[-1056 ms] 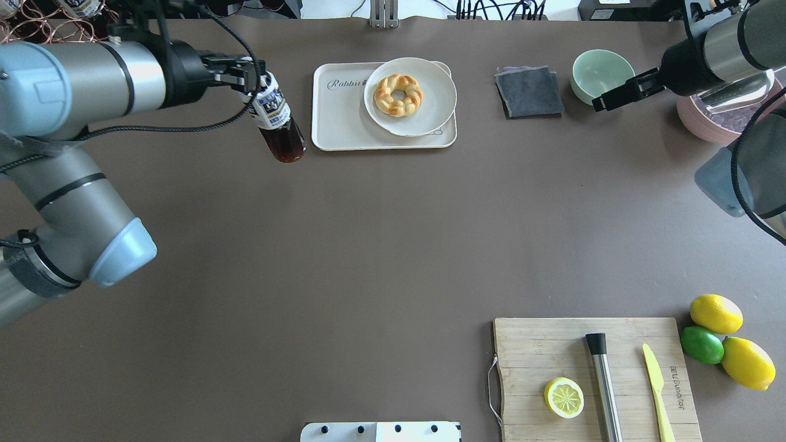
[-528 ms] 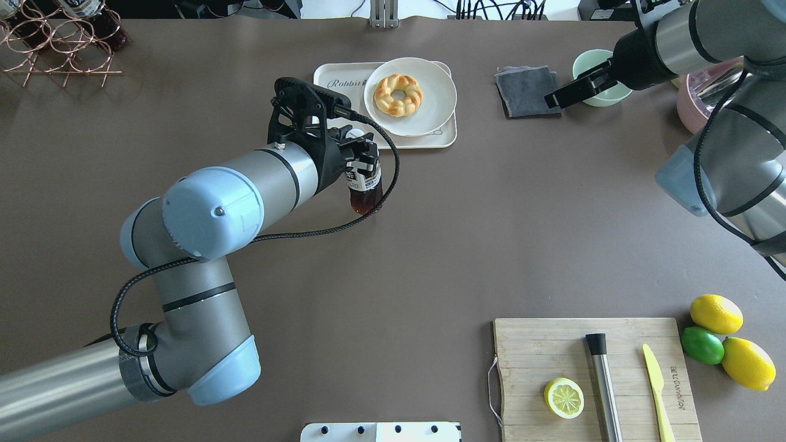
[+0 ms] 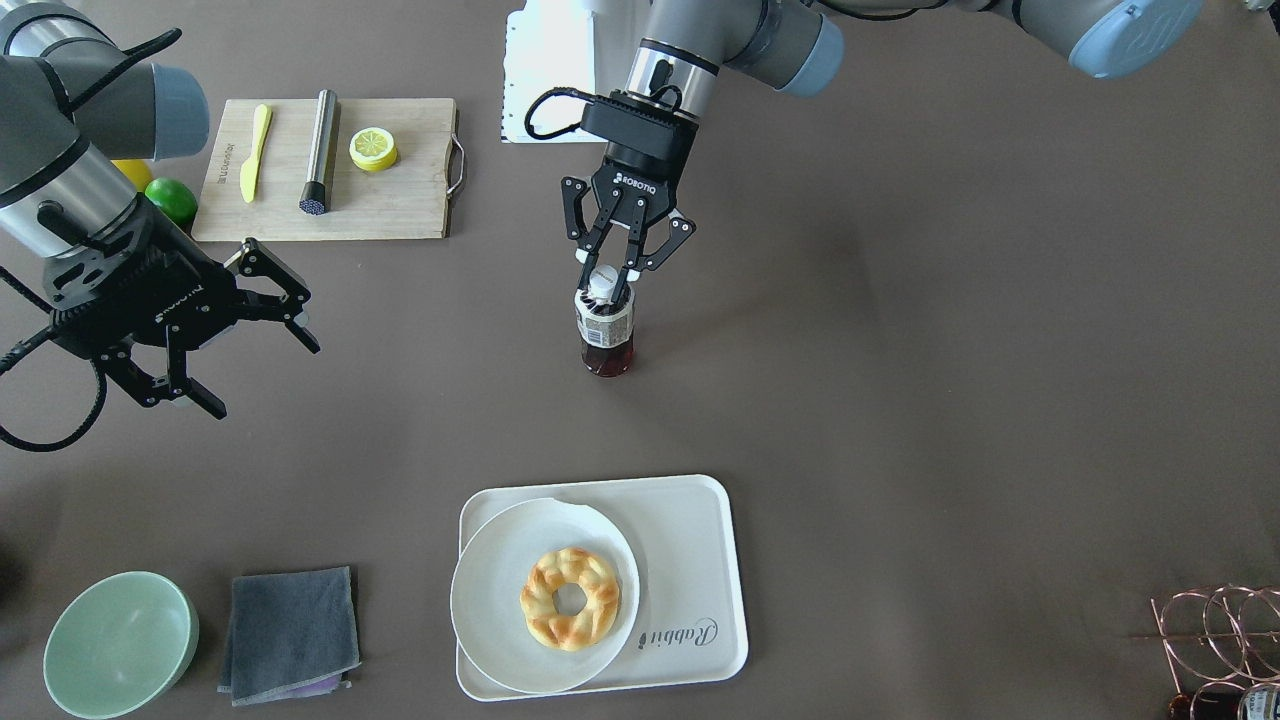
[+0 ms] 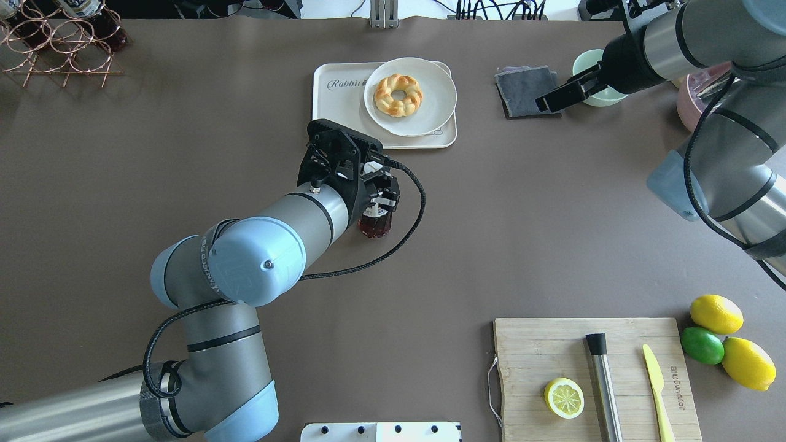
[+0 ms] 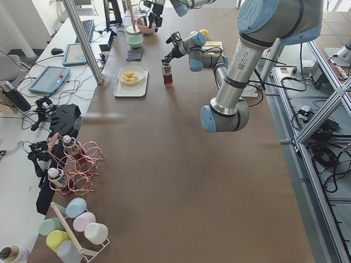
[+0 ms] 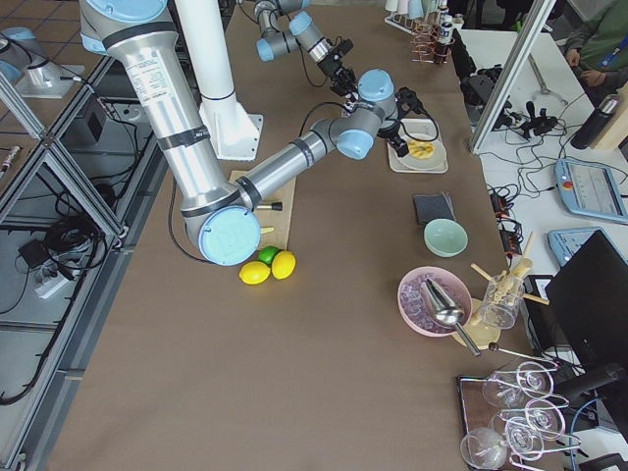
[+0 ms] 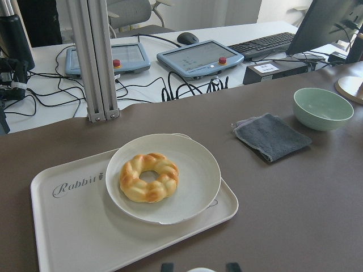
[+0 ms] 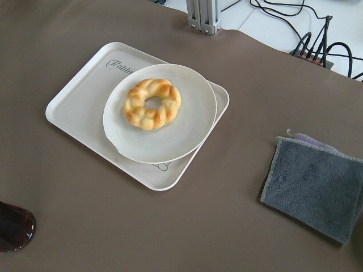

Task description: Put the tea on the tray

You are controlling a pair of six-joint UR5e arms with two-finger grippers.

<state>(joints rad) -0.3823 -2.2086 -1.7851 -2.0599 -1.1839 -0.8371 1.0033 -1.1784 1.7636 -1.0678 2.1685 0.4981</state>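
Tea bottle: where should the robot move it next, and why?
Probably set it down on the table right where it is and let go. The left gripper is clamped on the tea bottle at its cap, upright and short of the tray, and the plate with the doughnut fills part of the tray.

From overhead, the left arm point(image 4: 307, 212) hid the cap and most of the label of the tea point(image 4: 375, 226). The right wrist view's edge cut that bottle down to its dark base. The plate point(image 4: 433, 110) covered the end of the script on the tray point(image 4: 338, 120).
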